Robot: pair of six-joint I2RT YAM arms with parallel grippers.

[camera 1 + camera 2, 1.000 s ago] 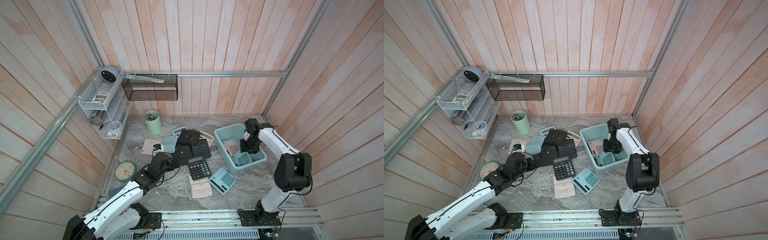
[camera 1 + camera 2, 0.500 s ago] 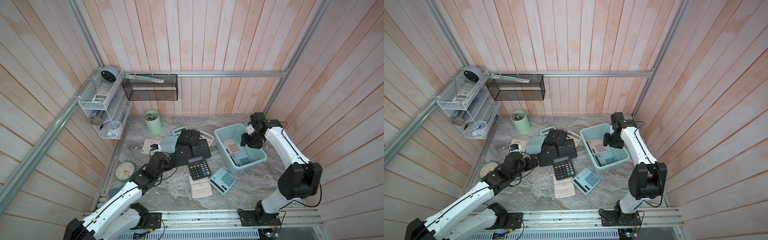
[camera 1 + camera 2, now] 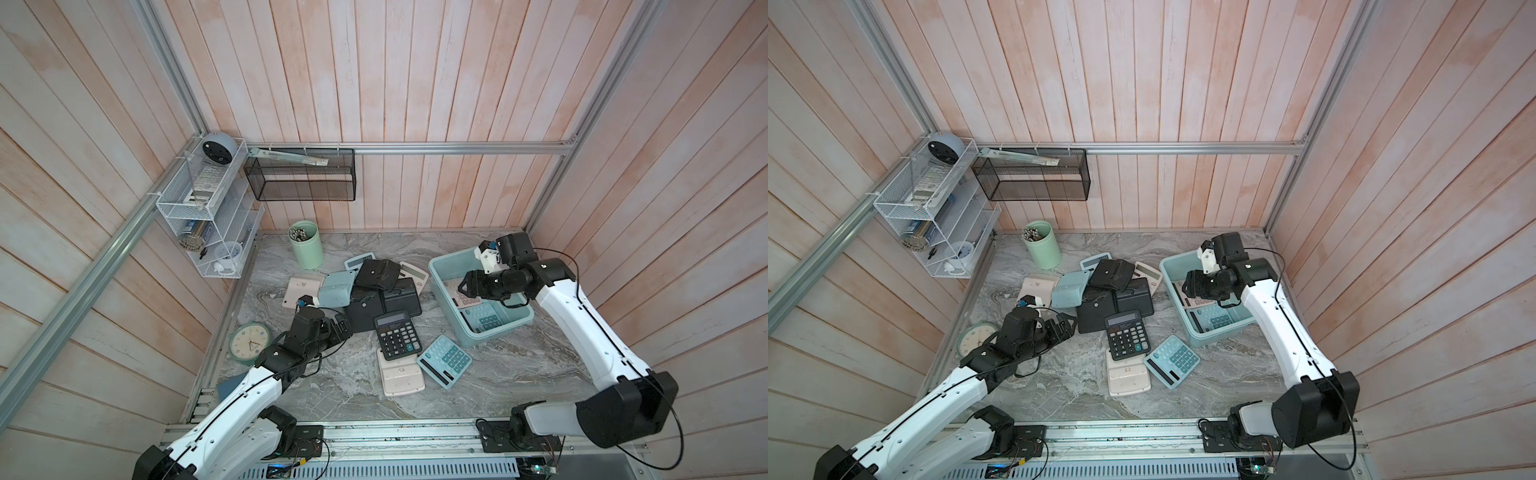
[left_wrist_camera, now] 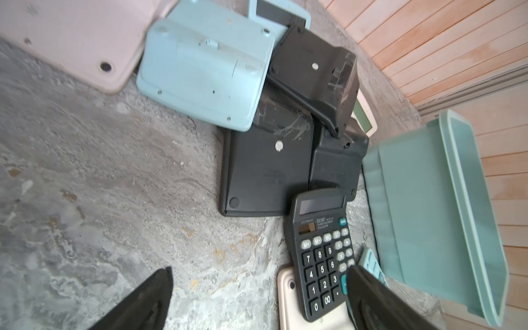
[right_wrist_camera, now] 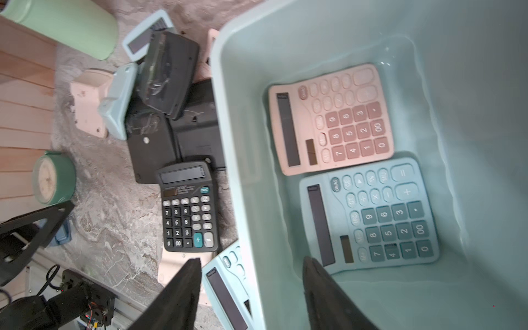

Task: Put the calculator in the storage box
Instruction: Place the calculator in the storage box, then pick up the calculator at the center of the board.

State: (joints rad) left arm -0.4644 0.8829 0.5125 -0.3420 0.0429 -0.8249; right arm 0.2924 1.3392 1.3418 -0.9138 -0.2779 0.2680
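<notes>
nearest, the left gripper (image 3: 341, 325) hung wide open over the table (image 3: 332, 386) beside a black calculator (image 3: 397, 334). farther back, the right gripper (image 5: 251, 259), parted and empty, hovered above the storage box (image 5: 243, 128), where a pink calculator (image 5: 331, 120) and a blue calculator (image 5: 368, 217) lay flat.

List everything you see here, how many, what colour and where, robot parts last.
table: one, grey marble, centre
storage box: one, light teal, table's right side
boxed calculators: two, pink and blue, keys up inside the box
heap of calculators: about ten, black, blue, pink, cream, mid-table
cup: one, mint green, back of table
clock: one, green rim, table's left edge
basket: one, black mesh, back wall
rack: one, white wire, left wall
left claw: one, black, open beside the heap
right claw: one, black, open above the box
</notes>
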